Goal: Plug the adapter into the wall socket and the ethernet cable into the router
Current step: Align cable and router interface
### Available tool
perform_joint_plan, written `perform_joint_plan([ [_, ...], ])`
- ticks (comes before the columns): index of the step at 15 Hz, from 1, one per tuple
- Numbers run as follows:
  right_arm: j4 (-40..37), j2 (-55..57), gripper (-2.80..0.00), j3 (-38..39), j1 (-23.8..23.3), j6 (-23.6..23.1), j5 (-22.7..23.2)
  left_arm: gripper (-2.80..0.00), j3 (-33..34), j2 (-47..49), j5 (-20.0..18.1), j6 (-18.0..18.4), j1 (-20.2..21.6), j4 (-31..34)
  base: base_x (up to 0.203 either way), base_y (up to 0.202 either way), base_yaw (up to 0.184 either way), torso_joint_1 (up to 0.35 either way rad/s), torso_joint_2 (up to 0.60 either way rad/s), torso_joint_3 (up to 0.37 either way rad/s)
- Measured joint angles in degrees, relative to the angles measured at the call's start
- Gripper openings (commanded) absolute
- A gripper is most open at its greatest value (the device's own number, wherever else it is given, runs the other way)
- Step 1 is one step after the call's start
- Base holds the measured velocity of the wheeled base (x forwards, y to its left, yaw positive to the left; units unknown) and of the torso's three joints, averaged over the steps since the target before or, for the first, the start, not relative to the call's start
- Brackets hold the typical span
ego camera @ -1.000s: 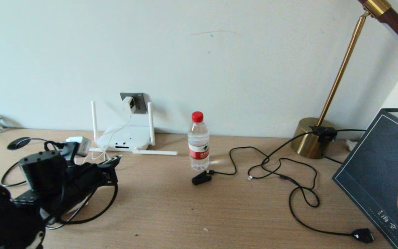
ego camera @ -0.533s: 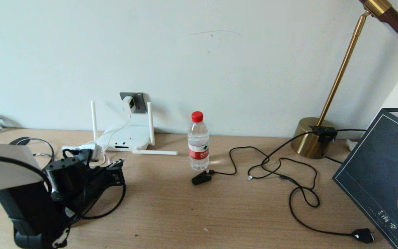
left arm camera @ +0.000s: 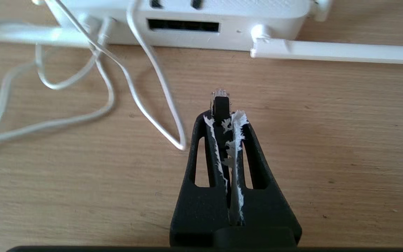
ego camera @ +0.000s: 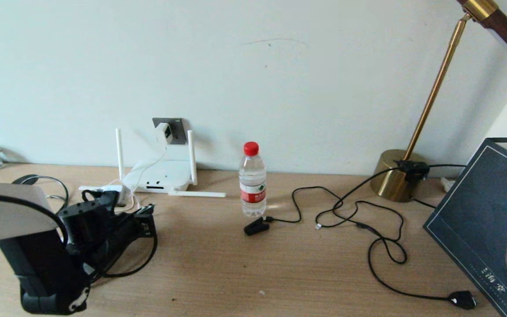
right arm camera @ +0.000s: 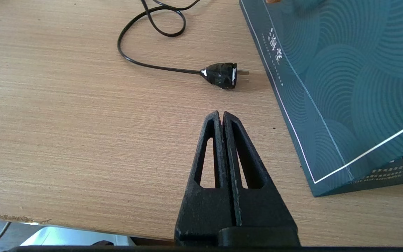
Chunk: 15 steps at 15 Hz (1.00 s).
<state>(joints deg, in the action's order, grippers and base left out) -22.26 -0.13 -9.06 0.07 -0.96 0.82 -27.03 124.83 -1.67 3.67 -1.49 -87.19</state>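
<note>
The white router (ego camera: pixel 159 176) sits by the wall with two antennas up and two lying flat on the table. Above it the white adapter (ego camera: pixel 164 132) is seated in the dark grey wall socket (ego camera: pixel 178 125), its thin cord hanging down. My left gripper (ego camera: pixel 146 212) hovers low over the table in front of the router, pointing at it. It is shut on the ethernet cable (ego camera: pixel 134 268). In the left wrist view the clear connector (left arm camera: pixel 220 99) sticks out past the left gripper (left arm camera: pixel 222 117), a short way from the router's dark port slot (left arm camera: pixel 183 25). My right gripper (right arm camera: pixel 220 115) is shut and empty.
A water bottle (ego camera: pixel 252 180) stands right of the router with a black clip cable (ego camera: pixel 256 226) at its foot. The brass lamp base (ego camera: pixel 396 176), its looping cord and plug (right arm camera: pixel 222 74), and a dark blue bag (ego camera: pixel 486 220) fill the right side. The white cord (left arm camera: pixel 135 87) loops left of the connector.
My left arm has swung round, and its pale forearm now shows at the left edge. The gripper, still holding the connector, stays in front of the router, slightly lower.
</note>
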Motion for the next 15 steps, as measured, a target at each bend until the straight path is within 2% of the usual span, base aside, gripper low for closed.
perform_joint_plan([
  [4,0.0,0.0,-2.80,0.0,0.0,0.0,0.0,-2.80,-0.2,0.0,-3.5,2.1,2.4,0.0,0.000,0.000,0.000,0.000,0.00,0.000],
  [7,0.0,0.0,-2.80,0.0,0.0,0.1,0.0,-2.80,-0.5,0.2,-4.3,2.5,4.1,0.0,0.000,0.000,0.000,0.000,0.00,0.000],
  [15,0.0,0.0,-2.80,0.0,0.0,0.0,0.1,-2.80,-1.5,0.5,-4.9,2.6,4.6,0.0,0.000,0.000,0.000,0.000,0.00,0.000],
])
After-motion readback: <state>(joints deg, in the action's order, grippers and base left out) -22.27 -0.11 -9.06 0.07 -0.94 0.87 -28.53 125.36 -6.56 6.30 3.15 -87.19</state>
